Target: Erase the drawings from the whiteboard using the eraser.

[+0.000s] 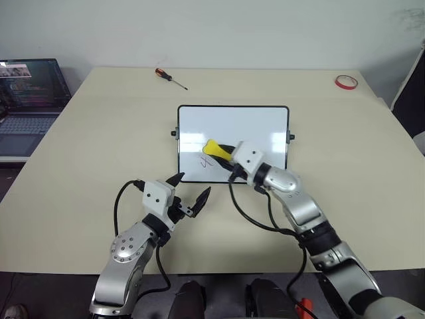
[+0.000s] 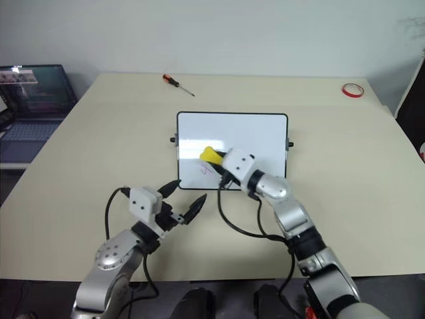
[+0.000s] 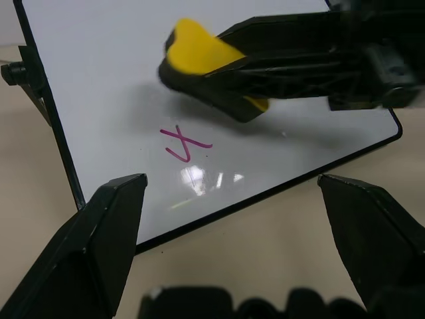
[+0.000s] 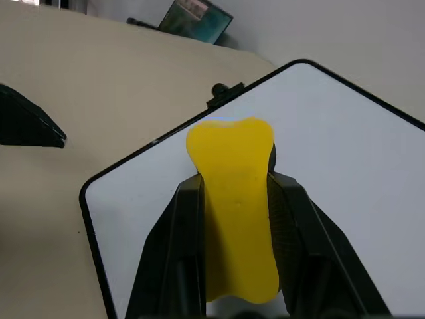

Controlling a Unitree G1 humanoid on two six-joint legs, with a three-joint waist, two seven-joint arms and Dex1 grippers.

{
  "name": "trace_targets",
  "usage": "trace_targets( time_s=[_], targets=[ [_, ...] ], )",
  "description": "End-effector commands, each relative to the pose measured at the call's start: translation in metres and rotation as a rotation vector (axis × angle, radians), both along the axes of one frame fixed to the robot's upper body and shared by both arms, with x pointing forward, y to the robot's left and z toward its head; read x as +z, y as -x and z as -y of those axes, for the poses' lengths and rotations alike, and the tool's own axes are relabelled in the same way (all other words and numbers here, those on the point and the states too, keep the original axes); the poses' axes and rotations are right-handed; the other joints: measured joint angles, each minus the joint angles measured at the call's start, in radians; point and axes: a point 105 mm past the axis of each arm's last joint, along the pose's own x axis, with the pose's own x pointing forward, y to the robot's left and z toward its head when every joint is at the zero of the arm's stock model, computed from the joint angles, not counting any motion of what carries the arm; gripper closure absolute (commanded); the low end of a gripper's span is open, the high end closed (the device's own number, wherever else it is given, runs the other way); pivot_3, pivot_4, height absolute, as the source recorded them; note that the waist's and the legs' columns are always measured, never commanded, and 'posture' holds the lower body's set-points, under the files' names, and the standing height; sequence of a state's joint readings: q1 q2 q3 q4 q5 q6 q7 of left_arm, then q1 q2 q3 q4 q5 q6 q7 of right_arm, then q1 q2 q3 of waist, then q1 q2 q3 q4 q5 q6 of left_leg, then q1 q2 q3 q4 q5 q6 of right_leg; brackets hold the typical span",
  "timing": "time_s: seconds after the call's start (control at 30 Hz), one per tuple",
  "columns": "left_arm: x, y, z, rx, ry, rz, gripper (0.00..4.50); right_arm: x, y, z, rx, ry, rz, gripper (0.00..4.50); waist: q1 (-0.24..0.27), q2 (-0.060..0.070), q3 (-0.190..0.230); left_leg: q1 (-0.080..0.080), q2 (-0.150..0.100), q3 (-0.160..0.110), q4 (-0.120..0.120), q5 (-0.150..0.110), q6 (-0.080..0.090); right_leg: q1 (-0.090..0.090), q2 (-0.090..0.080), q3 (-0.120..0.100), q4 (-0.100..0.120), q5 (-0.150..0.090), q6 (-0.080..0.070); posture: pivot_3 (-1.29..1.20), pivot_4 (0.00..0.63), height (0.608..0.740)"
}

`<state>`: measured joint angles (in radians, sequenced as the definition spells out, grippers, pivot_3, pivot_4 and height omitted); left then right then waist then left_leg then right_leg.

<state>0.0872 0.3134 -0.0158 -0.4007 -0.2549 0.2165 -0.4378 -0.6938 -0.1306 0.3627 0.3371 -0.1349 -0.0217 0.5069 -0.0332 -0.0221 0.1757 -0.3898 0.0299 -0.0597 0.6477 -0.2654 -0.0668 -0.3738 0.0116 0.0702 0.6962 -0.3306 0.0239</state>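
Note:
The whiteboard point(image 1: 255, 126) stands propped up in the middle of the tan table, black-framed, with small knobs at its short sides. My right gripper point(image 1: 224, 152) reaches to the board's lower left part, shut on the yellow eraser point(image 1: 213, 147), whose dark underside faces the board. The right wrist view shows the eraser point(image 4: 234, 199) clamped between both black fingers. Of the drawings, a red X-like mark point(image 3: 184, 142) sits just beside and lower than the eraser, close to the board's lower left corner. My left gripper point(image 1: 192, 187) hovers open and empty just off the board's lower edge.
An orange-handled screwdriver point(image 1: 170, 78) lies at the back of the table, and a red tape ring point(image 1: 346, 82) sits at the back right. An open laptop point(image 1: 30, 100) stands on a surface off the table's left edge. Black cables hang from both wrists.

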Motion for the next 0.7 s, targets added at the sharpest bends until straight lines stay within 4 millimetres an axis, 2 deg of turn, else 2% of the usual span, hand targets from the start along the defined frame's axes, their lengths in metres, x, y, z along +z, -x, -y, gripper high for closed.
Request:
trace_targets(
  time_s=[0.03,0.2,0.33,0.47,0.6,0.7],
  targets=[
    [0.015,0.004,0.007,-0.010,0.006,0.056,0.00,-0.001,-0.013,-0.014,-0.032,0.094,0.055,3.52,0.000,0.000,0.000,0.000,0.000,0.000,0.000,0.000,0.000,0.000,0.000,0.000,0.000,0.000,0.000,0.00,0.150,0.740],
    [0.017,0.003,0.009,-0.004,0.011,0.063,0.00,-0.005,-0.031,-0.023,-0.094,0.188,0.079,3.52,-0.002,0.000,0.000,0.004,0.000,0.001,0.000,0.000,0.000,0.001,0.000,0.001,0.002,0.000,0.000,0.00,0.150,0.740],
    [0.015,0.006,0.009,-0.001,0.014,0.058,0.00,-0.004,-0.040,-0.016,-0.136,0.205,0.087,3.52,-0.001,-0.001,-0.001,0.008,0.000,0.000,0.000,0.000,0.000,0.005,0.000,0.001,0.003,0.000,0.000,0.00,0.150,0.740],
    [0.013,0.007,0.009,0.001,0.016,0.055,0.00,-0.030,-0.031,-0.010,-0.079,0.292,0.012,3.52,0.003,-0.001,-0.002,0.008,-0.001,-0.001,0.000,0.000,0.000,0.006,0.000,0.001,0.003,0.000,-0.001,0.00,0.150,0.740],
    [0.014,0.005,0.009,0.001,0.015,0.059,0.00,-0.070,-0.003,-0.007,0.021,0.390,-0.123,3.52,0.002,0.000,-0.007,0.008,-0.001,-0.003,0.000,0.000,0.000,0.006,-0.001,0.000,0.002,0.000,-0.001,0.00,0.150,0.740],
    [0.014,0.005,0.008,0.001,0.014,0.059,0.00,-0.075,0.002,0.000,0.016,0.393,-0.158,3.52,0.000,0.001,-0.009,0.009,0.000,-0.003,0.000,0.000,0.000,0.007,-0.001,0.001,0.003,0.000,-0.001,0.00,0.150,0.740]
  ],
)
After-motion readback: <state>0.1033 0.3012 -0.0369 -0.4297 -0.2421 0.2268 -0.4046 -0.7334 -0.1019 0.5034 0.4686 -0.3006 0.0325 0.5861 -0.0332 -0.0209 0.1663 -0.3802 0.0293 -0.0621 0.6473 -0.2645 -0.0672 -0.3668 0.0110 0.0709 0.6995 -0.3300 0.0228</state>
